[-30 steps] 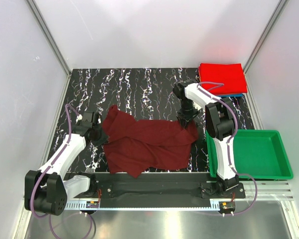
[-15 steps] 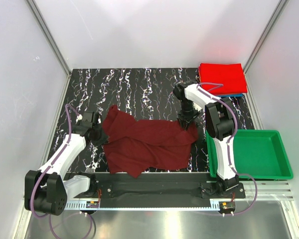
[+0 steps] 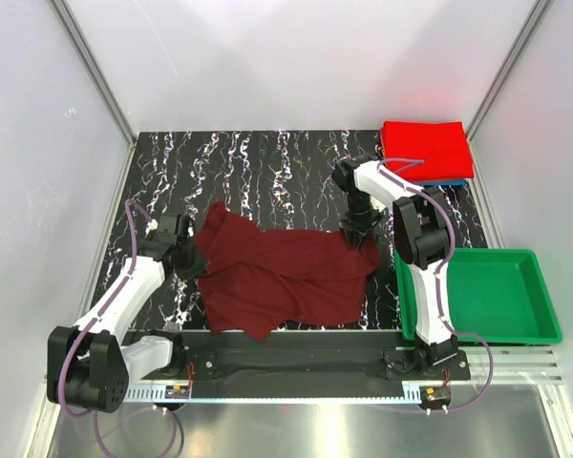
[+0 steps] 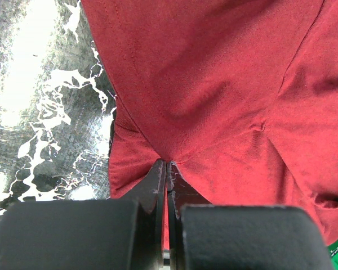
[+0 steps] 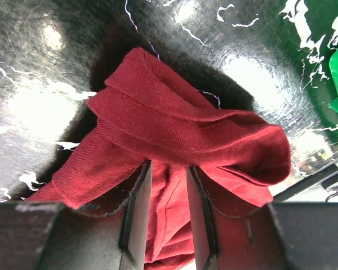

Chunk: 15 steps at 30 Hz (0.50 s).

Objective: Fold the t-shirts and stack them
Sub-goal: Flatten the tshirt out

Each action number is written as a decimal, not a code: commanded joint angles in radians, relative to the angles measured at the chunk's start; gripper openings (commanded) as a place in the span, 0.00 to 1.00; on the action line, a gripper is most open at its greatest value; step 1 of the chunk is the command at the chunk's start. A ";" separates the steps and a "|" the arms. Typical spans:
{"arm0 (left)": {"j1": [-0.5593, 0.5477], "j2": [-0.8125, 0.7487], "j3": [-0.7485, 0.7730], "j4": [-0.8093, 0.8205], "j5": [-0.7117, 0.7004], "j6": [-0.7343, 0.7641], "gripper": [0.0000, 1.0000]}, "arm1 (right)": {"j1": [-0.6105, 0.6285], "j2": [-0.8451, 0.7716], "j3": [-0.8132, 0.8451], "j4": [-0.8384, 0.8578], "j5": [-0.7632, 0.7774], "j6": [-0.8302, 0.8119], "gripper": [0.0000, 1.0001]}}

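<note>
Maroon shirt (image 3: 286, 277) lies crumpled on the worktop (image 3: 267, 172), stretched between my two grippers. My left gripper (image 4: 167, 169) is pressed together on the shirt's left edge. A small pucker of cloth is nipped at the fingertips, and the rest spreads away ahead of them. My right gripper (image 5: 168, 169) pinches a thick bunched fold at the shirt's right corner, with its fingers held a little apart by the cloth between them. Beyond my right gripper, well apart from it, the folded red shirt (image 3: 425, 148) sits on the blue shirt (image 3: 449, 181) — only a thin edge of that one shows. A green tray (image 3: 544, 315) sits to that gripper's right, nearer the arm bases.
</note>
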 commanded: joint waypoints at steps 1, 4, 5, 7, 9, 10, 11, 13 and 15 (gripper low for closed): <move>0.005 -0.008 0.026 0.038 0.008 0.000 0.00 | -0.008 -0.011 -0.014 -0.303 0.024 -0.012 0.39; 0.005 -0.012 0.021 0.038 0.006 -0.003 0.00 | -0.007 -0.008 -0.025 -0.301 0.034 -0.008 0.39; 0.005 -0.014 0.021 0.036 0.006 -0.003 0.00 | -0.008 -0.006 -0.026 -0.301 0.036 -0.009 0.39; 0.005 -0.012 0.023 0.036 0.004 -0.005 0.00 | -0.008 -0.006 -0.034 -0.300 0.036 -0.006 0.38; 0.005 -0.012 0.023 0.036 0.004 -0.005 0.00 | -0.008 -0.009 -0.039 -0.298 0.036 -0.003 0.38; 0.005 -0.011 0.023 0.036 0.003 -0.006 0.00 | -0.008 -0.009 -0.043 -0.292 0.034 -0.005 0.37; 0.005 -0.009 0.023 0.038 0.000 -0.008 0.00 | -0.010 -0.011 -0.045 -0.291 0.033 -0.005 0.35; 0.005 -0.009 0.021 0.038 0.000 -0.011 0.00 | -0.008 -0.012 -0.048 -0.291 0.033 -0.005 0.32; 0.005 -0.009 0.021 0.038 -0.002 -0.012 0.00 | -0.007 -0.017 -0.043 -0.292 0.042 -0.005 0.27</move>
